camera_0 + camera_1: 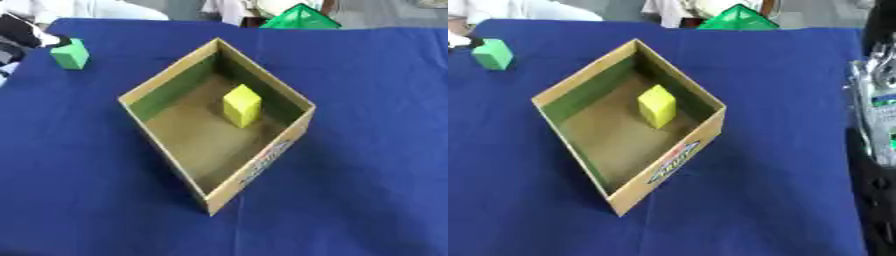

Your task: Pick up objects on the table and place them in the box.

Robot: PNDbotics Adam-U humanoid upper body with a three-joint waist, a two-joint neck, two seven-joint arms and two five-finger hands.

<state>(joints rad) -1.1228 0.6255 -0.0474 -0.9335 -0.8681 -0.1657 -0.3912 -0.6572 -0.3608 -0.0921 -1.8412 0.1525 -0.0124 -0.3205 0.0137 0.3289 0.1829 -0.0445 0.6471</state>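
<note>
An open cardboard box [262, 165] stands turned like a diamond in the middle of the blue table. A yellow block [241, 105] stands upright on its floor, towards the far corner. A green cube [70, 53] lies on the cloth at the far left. My left hand [26, 32] shows as a black and white shape at the left edge, right beside the cube; whether it touches the cube is unclear. My right hand [874, 95] rests at the right edge of the right eye view, silver fingers pointing up, holding nothing.
A green object [302, 17] stands beyond the table's far edge behind the box. Blue cloth [376, 150] covers the table all round the box. My dark right forearm [878, 200] fills the lower right edge.
</note>
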